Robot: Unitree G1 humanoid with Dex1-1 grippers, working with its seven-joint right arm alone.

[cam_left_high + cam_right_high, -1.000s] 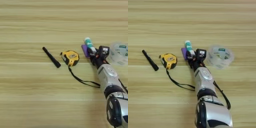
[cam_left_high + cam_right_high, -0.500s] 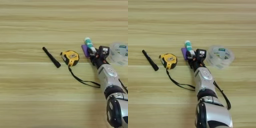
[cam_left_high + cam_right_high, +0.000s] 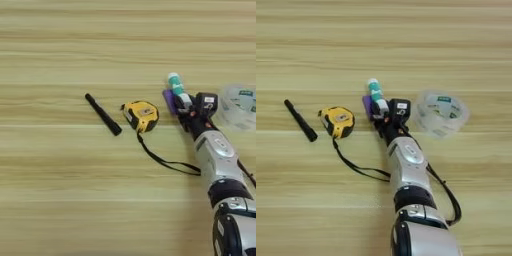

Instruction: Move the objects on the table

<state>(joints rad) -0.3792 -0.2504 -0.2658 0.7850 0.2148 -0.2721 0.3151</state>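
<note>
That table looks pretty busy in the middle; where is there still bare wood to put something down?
The table is bare across the whole far strip beyond the glue stick, and on the near left, below the pen and tape measure. It is crowded where the gripper meets the glue stick and purple block, with the clear tape roll alongside.

Workbench: wood-grain table (image 3: 60, 190), tape measure (image 3: 141, 115)

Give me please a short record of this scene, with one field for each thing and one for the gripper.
surface: light wood-grain table
far left: slim black pen, lying diagonally
centre: yellow tape measure, black strap trailing toward the arm
at gripper: white glue stick with green label, small purple block beside it
right: clear tape roll
right gripper: at the glue stick
</note>
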